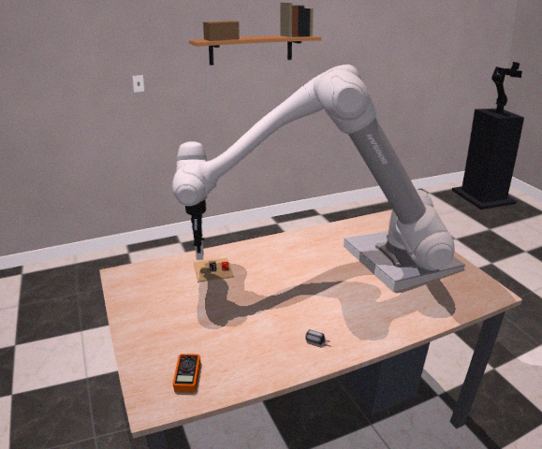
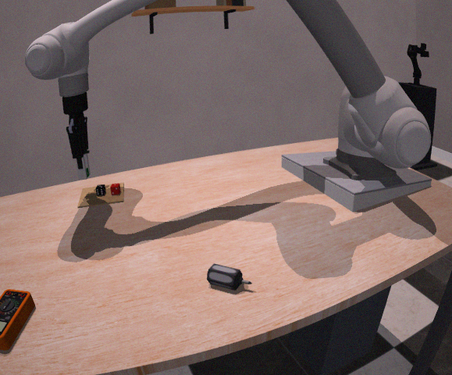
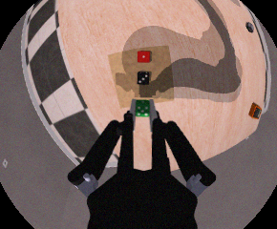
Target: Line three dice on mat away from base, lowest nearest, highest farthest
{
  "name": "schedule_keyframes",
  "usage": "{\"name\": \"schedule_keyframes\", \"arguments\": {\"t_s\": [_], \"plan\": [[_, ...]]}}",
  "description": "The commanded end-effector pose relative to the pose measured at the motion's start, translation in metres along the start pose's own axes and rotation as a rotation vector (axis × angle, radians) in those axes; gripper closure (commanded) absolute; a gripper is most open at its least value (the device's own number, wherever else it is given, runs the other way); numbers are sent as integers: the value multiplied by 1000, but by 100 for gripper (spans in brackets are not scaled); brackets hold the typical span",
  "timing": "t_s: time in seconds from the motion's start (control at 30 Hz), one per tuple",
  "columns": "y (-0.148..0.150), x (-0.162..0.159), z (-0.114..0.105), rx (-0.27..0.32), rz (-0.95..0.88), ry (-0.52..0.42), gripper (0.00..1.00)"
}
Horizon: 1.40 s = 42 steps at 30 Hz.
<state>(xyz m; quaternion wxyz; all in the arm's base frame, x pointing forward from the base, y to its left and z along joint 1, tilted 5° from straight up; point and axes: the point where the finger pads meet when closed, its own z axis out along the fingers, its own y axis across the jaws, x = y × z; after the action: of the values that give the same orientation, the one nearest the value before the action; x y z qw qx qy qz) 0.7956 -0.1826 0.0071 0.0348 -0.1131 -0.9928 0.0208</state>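
On the mat [image 1: 225, 276] [image 2: 116, 198] [image 3: 164, 72], red [image 1: 225, 266] [image 2: 115, 188] [image 3: 143, 56] and black [image 1: 212, 266] [image 2: 100, 190] [image 3: 143, 77] dice sat seemingly lined up, red nearer the base, while the gripper [image 1: 199, 255] [image 2: 83, 173] [image 3: 142, 105] grasped the green die [image 2: 87, 172] [image 3: 142, 108] aloft, its placing at the far end seemingly all that was left

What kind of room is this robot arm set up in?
Probably a robotics lab or test room: the big white arm is mounted on a wooden table, a multimeter lies on it, and a smaller black arm stands on a pedestal behind.
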Motion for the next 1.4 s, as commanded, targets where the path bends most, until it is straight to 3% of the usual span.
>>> {"name": "schedule_keyframes", "arguments": {"t_s": [0.0,0.4,1.37], "plan": [[0,-1,9,0,0,-2,79],[0,-2,48,0,0,-2,79],[0,-2,49,0,0,-2,79]]}}
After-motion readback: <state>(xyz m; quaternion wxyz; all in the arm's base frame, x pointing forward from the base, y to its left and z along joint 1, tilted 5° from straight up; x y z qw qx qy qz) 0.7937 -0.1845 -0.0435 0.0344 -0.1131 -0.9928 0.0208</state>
